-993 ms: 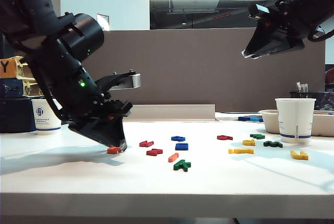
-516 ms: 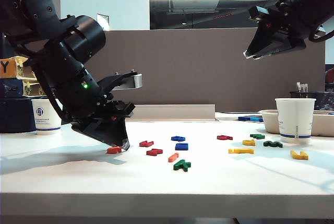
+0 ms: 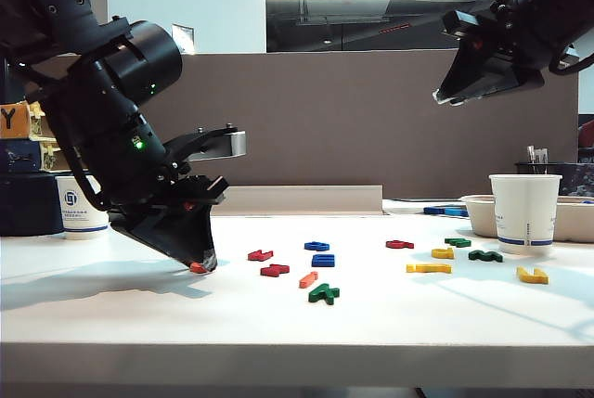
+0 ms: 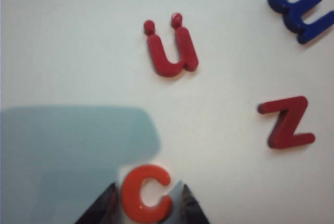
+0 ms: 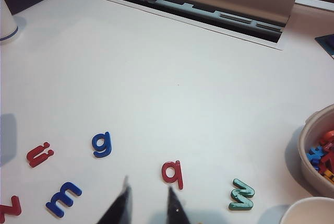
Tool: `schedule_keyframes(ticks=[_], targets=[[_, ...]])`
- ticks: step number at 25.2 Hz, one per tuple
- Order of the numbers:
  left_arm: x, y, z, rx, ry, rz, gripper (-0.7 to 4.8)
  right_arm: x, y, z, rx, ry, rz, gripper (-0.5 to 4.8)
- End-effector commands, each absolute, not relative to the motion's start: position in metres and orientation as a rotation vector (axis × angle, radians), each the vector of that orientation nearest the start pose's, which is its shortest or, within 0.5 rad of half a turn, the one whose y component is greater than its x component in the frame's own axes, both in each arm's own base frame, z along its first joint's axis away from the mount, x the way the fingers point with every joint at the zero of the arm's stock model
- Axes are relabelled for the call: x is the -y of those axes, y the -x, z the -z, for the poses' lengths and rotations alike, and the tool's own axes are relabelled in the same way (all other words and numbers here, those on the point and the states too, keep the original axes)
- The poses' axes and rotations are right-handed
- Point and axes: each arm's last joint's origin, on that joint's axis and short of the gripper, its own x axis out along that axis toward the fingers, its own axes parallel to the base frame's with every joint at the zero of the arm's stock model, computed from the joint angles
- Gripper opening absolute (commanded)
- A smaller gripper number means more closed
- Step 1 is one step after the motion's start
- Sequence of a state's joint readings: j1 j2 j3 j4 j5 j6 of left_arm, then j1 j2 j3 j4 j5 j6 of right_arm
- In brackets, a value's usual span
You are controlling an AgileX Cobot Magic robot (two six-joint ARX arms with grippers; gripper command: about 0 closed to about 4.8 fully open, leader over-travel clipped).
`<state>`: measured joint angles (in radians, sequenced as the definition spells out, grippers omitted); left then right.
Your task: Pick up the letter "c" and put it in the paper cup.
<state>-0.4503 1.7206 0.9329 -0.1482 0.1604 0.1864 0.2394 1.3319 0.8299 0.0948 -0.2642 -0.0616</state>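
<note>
Orange-red letter "c" is lying flat on the white table, sitting between the two fingertips of the left gripper, jaws flanking it on both sides (whether they are actually pinching it, cannot tell). Right gripper is hanging high over the table with its jaws spread, holding nothing. Paper cup is standing at far left, bearing a small blue logo, unreadable. Red "ü" and red "z" are lying nearby.
</note>
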Motion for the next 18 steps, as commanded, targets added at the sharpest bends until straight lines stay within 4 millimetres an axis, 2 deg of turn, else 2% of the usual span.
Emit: schedule_keyframes(ticks=[1, 4, 5, 6, 18], targets=[[0.1468, -0.2926, -0.1497, -0.941, -0.31, 0.649, 1.52, -0.0758, -0.2787, -0.2604, -0.378, 0.057, -0.51, 0.85], [0.1466, -0.2922, -0.1494, -0.947, -0.31, 0.649, 1.34, -0.0758, -0.2787, -0.2604, -0.378, 0.057, -0.51, 0.85], [0.1465, -0.2919, -0.1492, -0.951, -0.311, 0.649, 0.95, -0.0759, -0.2787, -0.2604, -0.378, 0.057, -0.51, 0.85], [0.1464, -0.2918, -0.1491, -0.953, -0.311, 0.649, 0.77, -0.0759, -0.2787, -0.2604, -0.378, 0.057, -0.51, 0.85], [0.1477, -0.2943, -0.1512, -0.916, -0.305, 0.652, 0.78, -0.0759, -0.2787, -0.2604, -0.378, 0.057, -0.51, 0.85]])
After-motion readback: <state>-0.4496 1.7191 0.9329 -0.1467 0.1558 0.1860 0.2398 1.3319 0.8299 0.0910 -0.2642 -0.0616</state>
